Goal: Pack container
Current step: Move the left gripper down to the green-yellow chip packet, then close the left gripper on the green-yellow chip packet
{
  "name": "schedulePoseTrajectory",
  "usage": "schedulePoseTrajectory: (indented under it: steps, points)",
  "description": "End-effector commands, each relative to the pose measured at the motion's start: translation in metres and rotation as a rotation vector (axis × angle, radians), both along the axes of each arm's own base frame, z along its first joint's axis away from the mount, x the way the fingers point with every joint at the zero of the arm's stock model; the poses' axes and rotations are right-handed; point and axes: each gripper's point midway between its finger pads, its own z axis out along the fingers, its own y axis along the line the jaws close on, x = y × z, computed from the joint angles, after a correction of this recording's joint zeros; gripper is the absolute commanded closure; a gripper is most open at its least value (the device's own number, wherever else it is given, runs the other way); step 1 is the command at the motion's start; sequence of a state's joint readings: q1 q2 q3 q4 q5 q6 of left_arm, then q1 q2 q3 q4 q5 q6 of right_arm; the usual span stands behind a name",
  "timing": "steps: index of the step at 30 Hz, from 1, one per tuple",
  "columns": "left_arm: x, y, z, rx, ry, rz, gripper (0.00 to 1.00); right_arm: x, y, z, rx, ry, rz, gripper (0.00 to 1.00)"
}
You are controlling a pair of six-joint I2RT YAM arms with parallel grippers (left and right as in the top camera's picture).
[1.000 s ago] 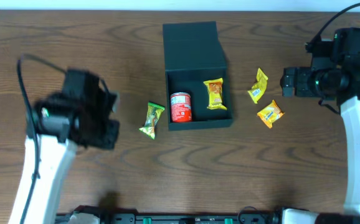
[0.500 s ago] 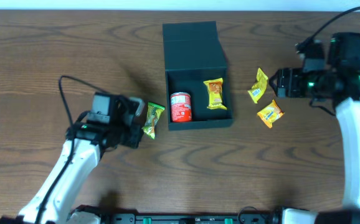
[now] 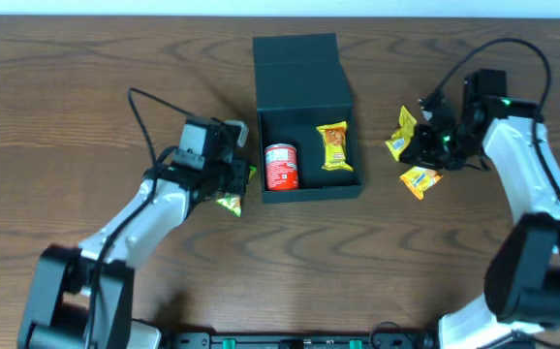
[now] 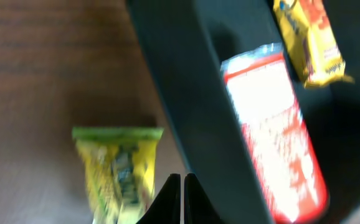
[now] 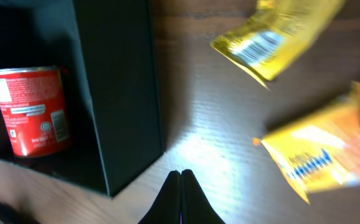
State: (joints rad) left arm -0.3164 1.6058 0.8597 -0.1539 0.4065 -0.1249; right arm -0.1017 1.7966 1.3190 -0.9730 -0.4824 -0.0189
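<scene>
Left claw (image 4: 182, 186) clenched on nothing beside the box's left wall, right claw (image 5: 180, 180) clenched empty off its right. The box (image 3: 311, 193) sits mid-desk (image 3: 115, 78), lid (image 3: 297, 68) flung back for loading. Inside we see a can (image 3: 281, 167) and a snack (image 3: 335, 146). Outside wait a green packet (image 4: 119, 168) and two yellow packets (image 3: 403, 133), likely next.

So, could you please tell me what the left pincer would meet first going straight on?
Probably the container, its outer side wall; the green packet lies just beside that line.
</scene>
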Motion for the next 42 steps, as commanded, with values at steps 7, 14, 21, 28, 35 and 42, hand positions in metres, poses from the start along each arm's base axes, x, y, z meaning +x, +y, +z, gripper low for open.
schedulePoseTrajectory:
  steps: [7,14,21,28,35,42]
  points:
    - [0.040,-0.018,0.000,-0.012,-0.033,0.030,0.95,-0.005,0.044,-0.031,0.088,0.079,0.097,0.98]
    - [0.049,-0.022,-0.010,-0.035,-0.031,0.058,0.94,-0.007,0.075,-0.027,0.129,0.060,0.170,0.98]
    - [0.066,-0.029,-0.013,-0.088,-0.069,0.101,0.95,-0.011,0.091,-0.027,0.128,0.059,0.212,0.98]
    - [0.069,-0.032,-0.011,-0.117,-0.057,0.136,0.95,-0.008,0.090,-0.028,0.116,0.042,0.214,0.98]
    - [0.060,-0.042,-0.011,-0.149,-0.019,0.118,0.95,-0.002,0.089,-0.029,0.104,0.016,0.215,0.98]
    - [0.047,-0.061,-0.010,-0.170,0.009,0.075,0.95,0.007,0.090,-0.027,0.103,-0.034,0.231,0.98]
